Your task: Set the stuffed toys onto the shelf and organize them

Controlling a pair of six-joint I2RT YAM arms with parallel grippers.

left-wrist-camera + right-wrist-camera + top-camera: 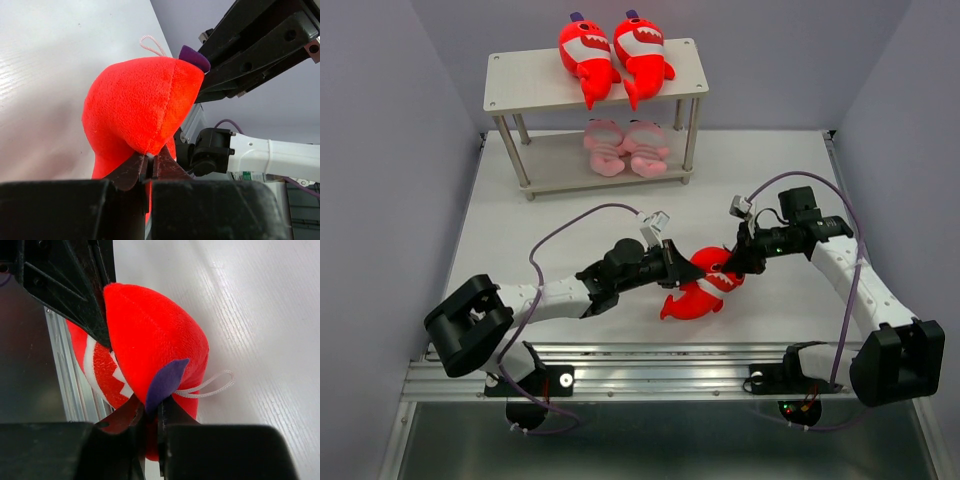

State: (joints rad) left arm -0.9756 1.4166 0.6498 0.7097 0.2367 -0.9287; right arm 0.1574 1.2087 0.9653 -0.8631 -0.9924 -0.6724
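Observation:
A red shark toy (702,285) is held above the table's front middle between both grippers. My left gripper (677,262) is shut on its red plush (142,102) from the left, pinching a fold at the tips. My right gripper (728,264) is shut on its purple fin (166,382) from the right. Two more red sharks (588,52) (642,50) lie on the top board of the shelf (530,85). Two pink striped toys (604,146) (646,146) sit side by side on the lower board.
The shelf stands at the back centre, with its left end bare on both boards. A metal rail (660,375) runs along the table's near edge. Grey walls close in the left, right and back.

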